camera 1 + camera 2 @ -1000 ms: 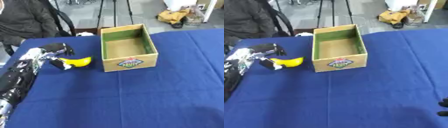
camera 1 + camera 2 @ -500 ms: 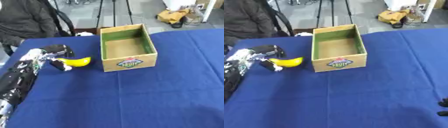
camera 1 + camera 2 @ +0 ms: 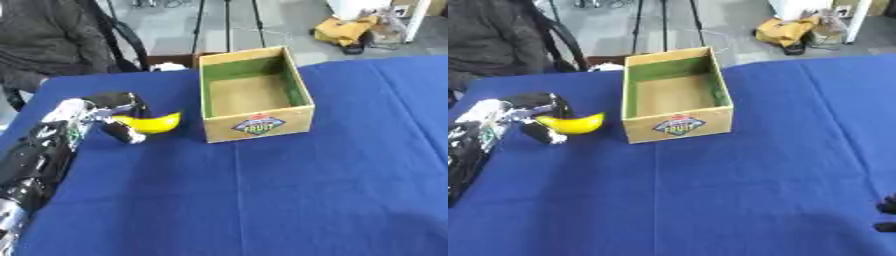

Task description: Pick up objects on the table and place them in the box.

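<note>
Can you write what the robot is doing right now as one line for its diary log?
left hand: fingers curled round banana | banana: left of box, outside it | box: open, looks empty | right hand: low right edge, idle

A blue cloth covers the worktop [image 3: 289, 200]. Beyond its far edge lies grey floor [image 3: 280, 25], with black tripod legs [image 3: 199, 22] and a yellow bag [image 3: 346, 31] near them.

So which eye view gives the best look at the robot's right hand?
The right eye view is the only one: dark fingertips of the right hand show at the lower right edge, too little to tell their pose. The left eye view shows nothing of it, only the left hand at the banana.
</note>
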Controlling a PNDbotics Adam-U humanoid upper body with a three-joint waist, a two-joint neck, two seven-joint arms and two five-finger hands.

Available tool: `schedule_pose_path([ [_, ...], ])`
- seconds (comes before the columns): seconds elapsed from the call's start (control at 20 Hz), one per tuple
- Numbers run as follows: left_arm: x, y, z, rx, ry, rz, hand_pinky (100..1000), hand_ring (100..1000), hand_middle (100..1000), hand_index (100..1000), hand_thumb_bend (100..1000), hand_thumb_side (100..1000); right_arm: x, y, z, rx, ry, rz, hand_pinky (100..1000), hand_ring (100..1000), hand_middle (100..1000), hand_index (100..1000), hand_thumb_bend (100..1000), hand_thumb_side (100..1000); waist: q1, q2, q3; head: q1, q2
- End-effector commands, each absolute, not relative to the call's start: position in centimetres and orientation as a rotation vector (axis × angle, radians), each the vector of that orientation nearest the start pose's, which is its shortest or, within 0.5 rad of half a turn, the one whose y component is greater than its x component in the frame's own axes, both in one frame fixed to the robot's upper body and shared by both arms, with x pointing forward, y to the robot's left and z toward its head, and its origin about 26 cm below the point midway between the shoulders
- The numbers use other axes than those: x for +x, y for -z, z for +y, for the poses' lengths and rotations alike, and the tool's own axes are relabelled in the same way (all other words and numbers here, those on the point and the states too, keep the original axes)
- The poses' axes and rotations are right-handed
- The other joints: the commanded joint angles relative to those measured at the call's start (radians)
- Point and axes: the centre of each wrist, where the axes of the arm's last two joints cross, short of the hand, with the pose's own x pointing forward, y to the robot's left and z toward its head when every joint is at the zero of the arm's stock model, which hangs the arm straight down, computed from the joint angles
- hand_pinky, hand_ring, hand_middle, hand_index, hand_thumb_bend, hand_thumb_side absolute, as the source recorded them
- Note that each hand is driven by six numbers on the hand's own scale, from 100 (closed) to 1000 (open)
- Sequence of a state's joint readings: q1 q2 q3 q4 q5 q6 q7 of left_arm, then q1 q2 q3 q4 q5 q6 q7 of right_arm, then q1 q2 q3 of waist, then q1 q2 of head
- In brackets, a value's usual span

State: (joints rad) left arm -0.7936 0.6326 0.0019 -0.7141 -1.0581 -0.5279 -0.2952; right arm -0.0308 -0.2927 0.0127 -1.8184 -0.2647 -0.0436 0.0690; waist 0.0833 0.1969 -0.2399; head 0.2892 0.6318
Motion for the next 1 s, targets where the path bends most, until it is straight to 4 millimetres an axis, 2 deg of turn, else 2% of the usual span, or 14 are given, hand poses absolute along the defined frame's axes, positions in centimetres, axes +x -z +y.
schedule_pose_path([
  [0.05,43.93,-14.98,43.7,0.931,1.599,-1.175,661,611,594,754,434,551,27.99,-8.6,-29.22,0.095,-0.176,-1.895,571,714,650,708,100,916,-0.005,-0.012,-0.001,0.0,-0.004],
  [0.45,43.91,-14.88,43.7,0.922,1.607,-1.163,656,603,586,746,435,556,27.98,-8.57,-29.21,0.094,-0.175,-1.895,571,714,649,708,100,917,-0.007,-0.009,-0.001,-0.001,-0.004],
  [0.75,43.95,-14.91,43.61,0.92,1.607,-1.166,657,583,566,731,404,524,27.98,-8.56,-29.2,0.094,-0.175,-1.895,571,714,649,708,100,917,-0.007,-0.008,-0.001,-0.002,-0.004],
  [1.0,43.96,-14.94,43.54,0.915,1.606,-1.181,657,568,546,708,296,453,27.98,-8.55,-29.21,0.094,-0.176,-1.895,571,714,649,708,100,917,-0.007,-0.009,-0.001,-0.002,-0.003],
])
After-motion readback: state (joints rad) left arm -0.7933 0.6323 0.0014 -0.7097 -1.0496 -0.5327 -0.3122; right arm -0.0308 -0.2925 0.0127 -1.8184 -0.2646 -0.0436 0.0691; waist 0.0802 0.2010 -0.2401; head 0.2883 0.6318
